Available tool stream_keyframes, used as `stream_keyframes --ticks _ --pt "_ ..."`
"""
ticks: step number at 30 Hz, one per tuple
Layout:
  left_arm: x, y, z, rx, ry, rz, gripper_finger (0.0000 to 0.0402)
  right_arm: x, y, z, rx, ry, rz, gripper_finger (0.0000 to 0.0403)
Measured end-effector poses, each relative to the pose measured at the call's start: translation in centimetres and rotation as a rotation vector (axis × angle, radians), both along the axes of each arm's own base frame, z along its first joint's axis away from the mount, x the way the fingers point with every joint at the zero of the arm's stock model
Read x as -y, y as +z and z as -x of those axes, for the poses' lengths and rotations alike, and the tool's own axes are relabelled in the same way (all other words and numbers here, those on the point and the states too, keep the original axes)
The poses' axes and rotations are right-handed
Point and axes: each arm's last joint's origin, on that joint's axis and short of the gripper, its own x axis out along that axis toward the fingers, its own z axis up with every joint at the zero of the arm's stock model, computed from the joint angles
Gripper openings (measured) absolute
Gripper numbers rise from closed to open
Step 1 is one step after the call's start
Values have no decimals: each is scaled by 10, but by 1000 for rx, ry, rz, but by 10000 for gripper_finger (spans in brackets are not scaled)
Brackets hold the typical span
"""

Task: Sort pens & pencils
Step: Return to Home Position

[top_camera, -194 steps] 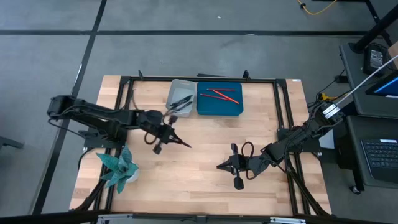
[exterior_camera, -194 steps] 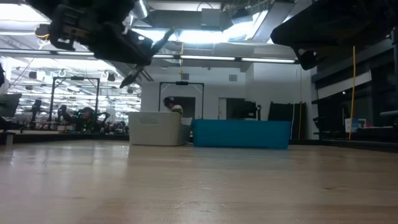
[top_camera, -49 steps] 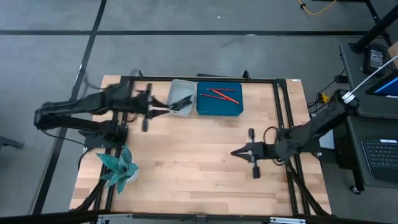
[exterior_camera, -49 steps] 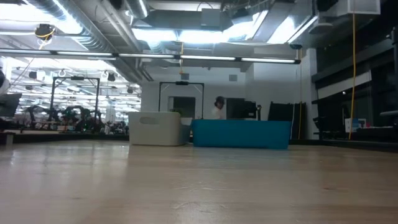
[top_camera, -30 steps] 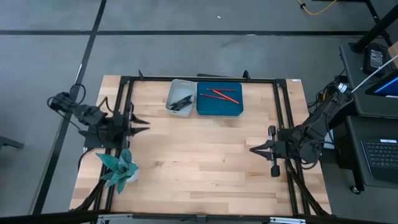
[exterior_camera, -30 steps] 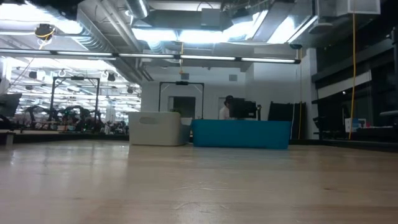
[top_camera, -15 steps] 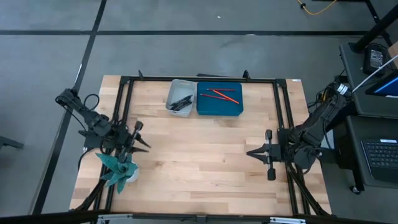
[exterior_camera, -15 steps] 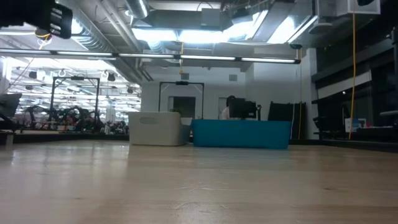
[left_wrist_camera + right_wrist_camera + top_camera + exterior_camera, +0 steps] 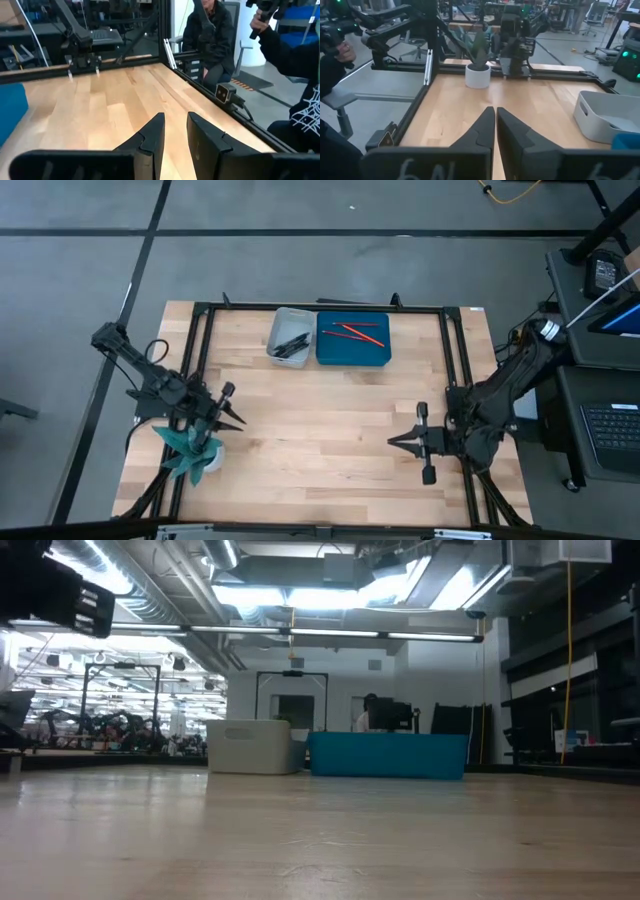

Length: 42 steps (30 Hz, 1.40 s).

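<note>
Both sorting containers sit side by side at the far edge of the bench (image 9: 320, 450), touching or nearly so: the gray bin (image 9: 289, 335) on the left and the blue bin (image 9: 353, 340) on the right. The pens (image 9: 292, 345) lie in a small dark cluster inside the gray bin, and the pencils (image 9: 353, 332) lie crossed over one another inside the blue bin; none of either shows on the bare wood. The left end effector (image 9: 240, 421) hangs over the left side of the bench, just beside the potted plant (image 9: 190, 446) at the near-left corner and pointing toward the middle. In the left wrist view it (image 9: 175, 114) is released, its fingers (image 9: 152, 136) slightly parted with a strip of wood showing between them, grasping nothing. The right end effector (image 9: 392, 442) hangs over the right side of the bench, aimed toward the left and well apart from the bins. In the right wrist view it (image 9: 495, 108) is clenched on nothing, with only a hairline between the fingers. Beyond the bench, a seated person (image 9: 210, 35) and another person's dark sleeve (image 9: 292, 52) show in the left wrist view, and a hand (image 9: 341, 50) shows at the edge of the right wrist view.
</note>
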Motion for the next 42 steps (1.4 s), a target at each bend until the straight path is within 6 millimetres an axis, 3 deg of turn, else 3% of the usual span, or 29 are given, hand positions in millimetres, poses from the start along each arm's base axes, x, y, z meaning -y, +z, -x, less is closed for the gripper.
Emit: stream_keyframes --ticks 7,13,19,28,33,42 --pt "0 -14 -1 13 -7 27 76 -8 -5 -5 2 34 -13 20" --pt "-3 -14 -3 23 22 1 76 -4 8 2 48 91 2 20" --pt "-8 -15 -5 18 65 3 76 15 24 25 63 15 60 20" --pt "-8 -15 -5 12 74 19 76 51 23 58 -40 -34 -51 20" --pt "-8 -15 -5 12 74 19 76 58 4 67 -20 106 -74 20" --pt "-8 -15 -5 13 75 20 76 69 -43 83 219 406 -173 20"
